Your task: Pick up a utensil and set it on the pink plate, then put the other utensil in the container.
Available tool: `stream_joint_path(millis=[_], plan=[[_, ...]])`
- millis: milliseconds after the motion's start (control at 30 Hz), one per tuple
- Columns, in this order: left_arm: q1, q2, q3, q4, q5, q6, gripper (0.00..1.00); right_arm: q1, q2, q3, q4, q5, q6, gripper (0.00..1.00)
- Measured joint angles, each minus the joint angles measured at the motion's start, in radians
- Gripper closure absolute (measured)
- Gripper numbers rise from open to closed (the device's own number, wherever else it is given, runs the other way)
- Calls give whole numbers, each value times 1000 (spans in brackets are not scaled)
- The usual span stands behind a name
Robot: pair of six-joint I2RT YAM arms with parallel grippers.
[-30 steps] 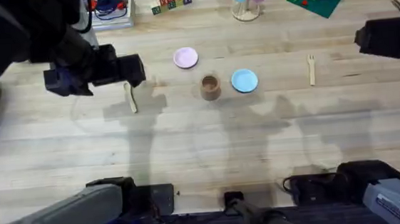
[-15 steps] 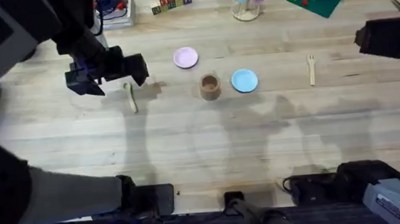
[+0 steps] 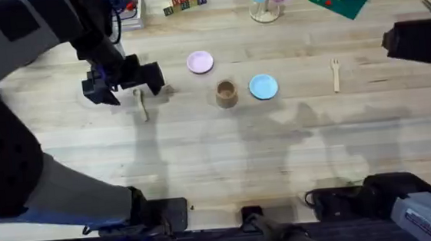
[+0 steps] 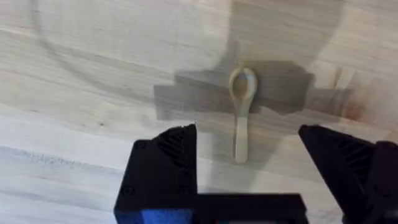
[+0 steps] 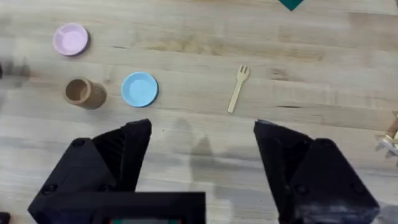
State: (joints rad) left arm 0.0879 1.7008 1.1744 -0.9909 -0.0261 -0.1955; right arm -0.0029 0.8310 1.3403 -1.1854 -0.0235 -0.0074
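Wooden spoon [image 4: 241, 112] lies flat on the table [image 3: 203, 152], left gripper [image 4: 249, 162] above it, fingers spread wide. Right gripper [image 5: 202, 155] also gapes; fork [image 5: 237, 88] lies beyond it.

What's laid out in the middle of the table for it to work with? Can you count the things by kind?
Plates: 2, the pink plate and a light-blue plate
Wooden utensils: 2, the spoon and the fork
Cups: 1, the brown container
Total: 5
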Motion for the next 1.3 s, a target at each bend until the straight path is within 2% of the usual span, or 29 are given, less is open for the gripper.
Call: stream_joint_path(millis=[500,1300], plan=[[0,2,-91,107,0,-22,7,0,0,0,0,0,0,5],[1,-33,-146,164,8,-23,6,0,0,0,0,0,0,5]])
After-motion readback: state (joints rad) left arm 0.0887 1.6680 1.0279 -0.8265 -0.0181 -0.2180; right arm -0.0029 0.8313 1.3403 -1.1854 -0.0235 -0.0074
